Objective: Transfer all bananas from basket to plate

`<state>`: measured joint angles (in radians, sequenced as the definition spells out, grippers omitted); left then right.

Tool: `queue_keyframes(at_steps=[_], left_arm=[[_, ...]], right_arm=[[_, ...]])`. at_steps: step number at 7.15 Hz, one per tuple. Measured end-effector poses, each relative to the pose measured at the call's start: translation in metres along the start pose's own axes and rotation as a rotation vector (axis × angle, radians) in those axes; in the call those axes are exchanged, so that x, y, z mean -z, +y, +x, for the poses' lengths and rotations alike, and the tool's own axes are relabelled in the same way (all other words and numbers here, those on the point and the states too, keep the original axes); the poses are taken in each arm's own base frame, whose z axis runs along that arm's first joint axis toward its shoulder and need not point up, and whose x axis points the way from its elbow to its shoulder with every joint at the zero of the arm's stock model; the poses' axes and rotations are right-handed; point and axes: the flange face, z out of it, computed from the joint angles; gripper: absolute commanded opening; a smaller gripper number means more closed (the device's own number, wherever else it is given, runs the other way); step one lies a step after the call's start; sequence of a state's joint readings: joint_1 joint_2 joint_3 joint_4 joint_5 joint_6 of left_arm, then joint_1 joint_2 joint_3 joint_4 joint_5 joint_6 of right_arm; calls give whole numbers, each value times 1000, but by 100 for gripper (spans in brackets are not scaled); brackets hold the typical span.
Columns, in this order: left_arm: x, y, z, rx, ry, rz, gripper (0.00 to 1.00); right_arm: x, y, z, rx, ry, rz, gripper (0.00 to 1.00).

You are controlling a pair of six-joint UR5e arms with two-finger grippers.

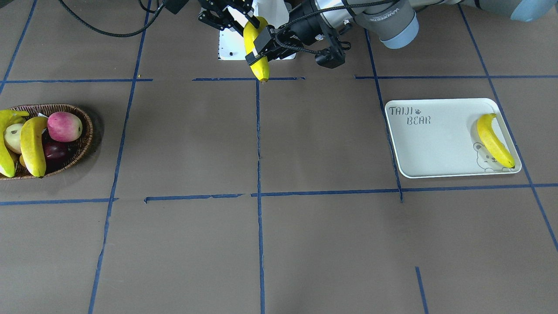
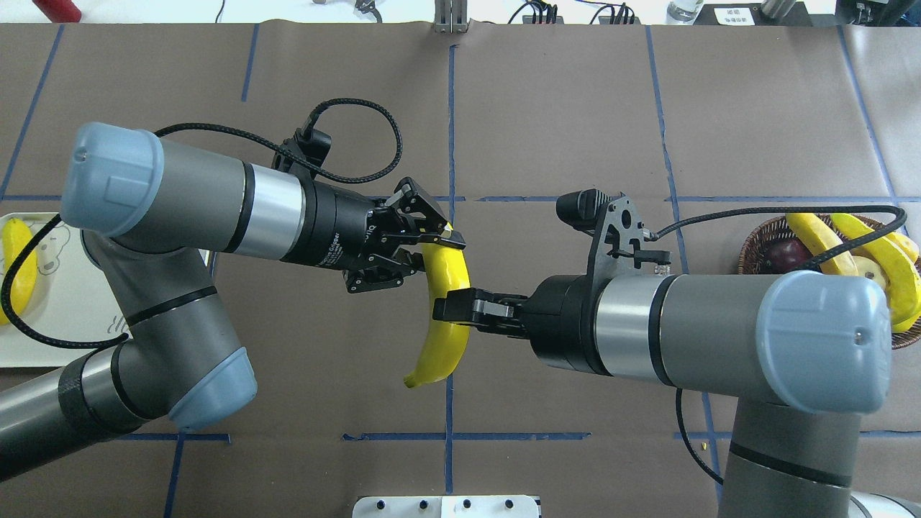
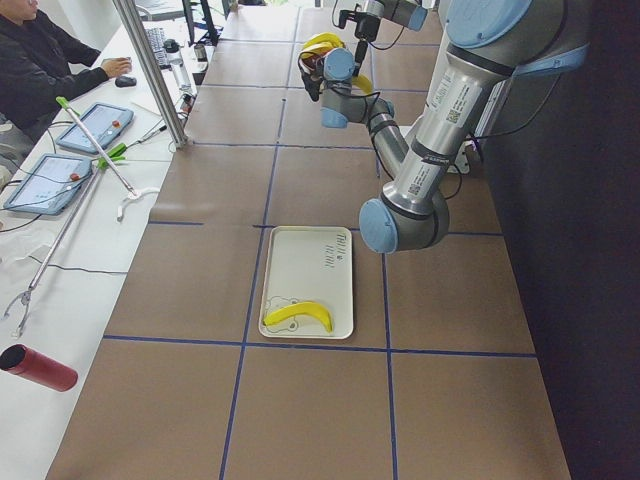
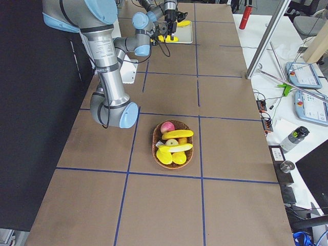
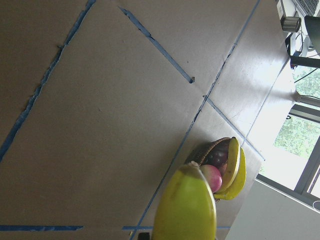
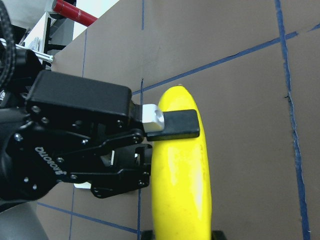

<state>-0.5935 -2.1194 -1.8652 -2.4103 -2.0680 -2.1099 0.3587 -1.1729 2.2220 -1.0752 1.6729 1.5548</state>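
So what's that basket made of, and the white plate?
The basket looks like woven wicker: brown, matte, criss-crossed strands along its rim. The plate looks like smooth plastic, maybe melamine or ceramic: white, faintly glossy, rounded corners, printed letters.

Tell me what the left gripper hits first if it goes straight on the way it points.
The banana. One end of it sits between the fingers of the left gripper, while the right gripper holds its middle. I cannot tell whether the left gripper has closed on it.
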Motion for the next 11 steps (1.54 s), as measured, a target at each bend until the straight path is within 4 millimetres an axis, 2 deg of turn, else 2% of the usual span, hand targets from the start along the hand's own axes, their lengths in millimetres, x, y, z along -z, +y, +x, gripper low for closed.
queue_keyframes(at_steps=[2, 3, 4, 5, 7, 8, 9, 11], left_arm=[[3, -4, 1, 0, 1, 9, 0], [8, -13, 4, 1, 3, 31, 0], [16, -30, 7, -13, 0, 68, 0], [21, -53, 1, -48, -40, 122, 0], [32, -113, -30, -146, -258, 259, 0], [47, -142, -50, -169, -361, 310, 0], [70, -171, -84, -173, -449, 351, 0], [140, -225, -191, -206, -641, 394, 0]], right_arm=[[4, 0, -1, 1, -6, 0, 100], [6, -1, 0, 1, -6, 1, 100], [10, -1, 3, 1, -2, 0, 100], [14, -1, 7, 1, 6, -2, 100], [25, -5, 22, 2, 37, 7, 100], [30, -11, 36, 6, 68, 16, 100], [32, -16, 49, 12, 105, 26, 100], [32, -25, 67, 32, 189, 43, 100]])
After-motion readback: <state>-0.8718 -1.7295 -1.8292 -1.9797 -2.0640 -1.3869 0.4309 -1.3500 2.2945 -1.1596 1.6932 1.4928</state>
